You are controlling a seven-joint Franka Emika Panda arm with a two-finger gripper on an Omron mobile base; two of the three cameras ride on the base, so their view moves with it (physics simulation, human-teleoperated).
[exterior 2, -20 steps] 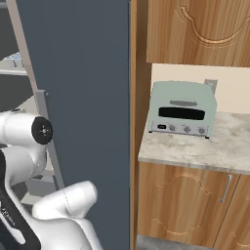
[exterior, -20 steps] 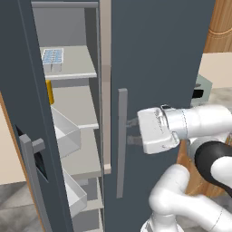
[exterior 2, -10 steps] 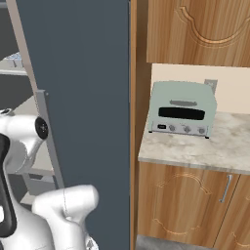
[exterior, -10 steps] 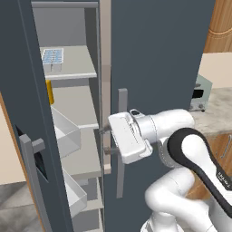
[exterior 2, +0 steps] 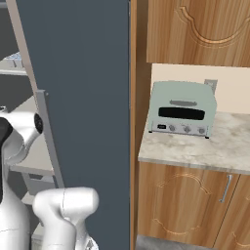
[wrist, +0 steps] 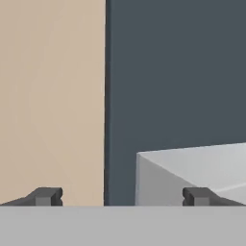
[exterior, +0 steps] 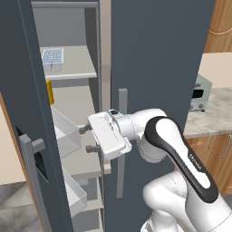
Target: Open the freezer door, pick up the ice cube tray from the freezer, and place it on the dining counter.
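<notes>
White ice cube tray, likely light, rigid and slippery, sits upper left on a freezer shelf; gripper fingers spread open, empty.

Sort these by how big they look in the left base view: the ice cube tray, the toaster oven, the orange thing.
1. toaster oven, though partly hidden by the door
2. ice cube tray, close to it in size, so unsure
3. orange thing, a thin sliver

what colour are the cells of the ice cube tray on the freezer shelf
Pale blue cells in a white frame; the ice cube tray shows best in the left base view.
</notes>
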